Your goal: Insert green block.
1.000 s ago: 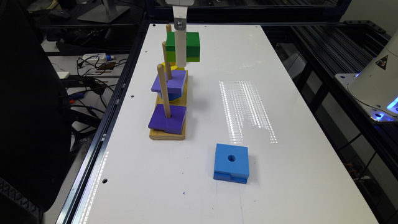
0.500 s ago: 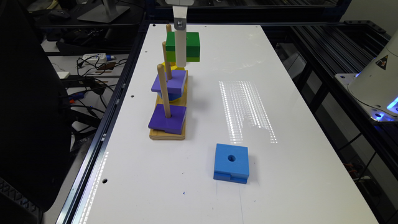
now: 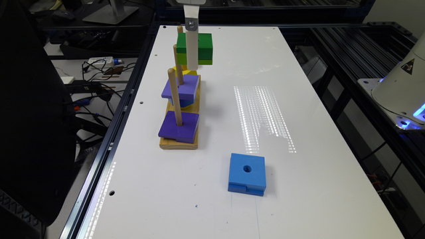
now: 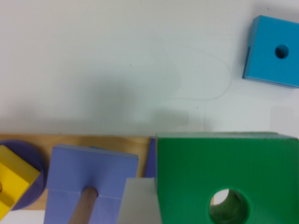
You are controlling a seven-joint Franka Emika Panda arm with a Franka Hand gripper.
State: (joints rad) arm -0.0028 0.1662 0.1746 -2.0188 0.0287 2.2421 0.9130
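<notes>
The wooden peg stand is seen under the held-aloft green block [image 3: 202, 48], gripped at its sides by the closed fingers [image 3: 191, 49]. Rigid, light and smooth-sided it is judged; flat opposite faces are best clamped.

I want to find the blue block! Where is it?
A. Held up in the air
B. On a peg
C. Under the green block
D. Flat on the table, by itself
D: the blue block lies flat on the white table, apart from the wooden peg stand, with nothing through its hole.
</notes>
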